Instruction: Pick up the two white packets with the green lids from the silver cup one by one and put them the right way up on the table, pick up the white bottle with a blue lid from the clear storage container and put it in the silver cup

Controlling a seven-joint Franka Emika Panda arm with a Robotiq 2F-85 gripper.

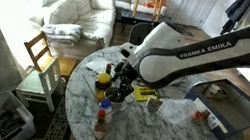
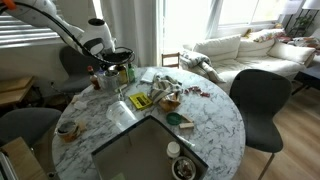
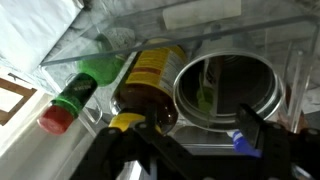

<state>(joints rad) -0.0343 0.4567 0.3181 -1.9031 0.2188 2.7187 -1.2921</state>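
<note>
In the wrist view I look down into the silver cup [image 3: 226, 70], a round metal tumbler. A green-topped item [image 3: 205, 99] shows inside it; the white packets cannot be made out clearly. My gripper [image 3: 190, 132] is open and empty just above the cup's near rim, with one finger on each side. In both exterior views the gripper [image 1: 121, 77] [image 2: 113, 62] hangs over a cluster of bottles. The clear storage container [image 2: 120, 152] [image 1: 229, 119] stands apart from it. I cannot pick out a blue lid there.
A dark brown bottle with a yellow cap [image 3: 150, 72] [image 1: 103, 83] and a green bottle with a red cap [image 3: 75, 95] stand right beside the cup. A red-capped bottle [image 1: 102, 123], a blue-lidded tub [image 2: 68, 130] and packets [image 2: 141, 100] sit on the round marble table [image 2: 215, 125]. Chairs surround it.
</note>
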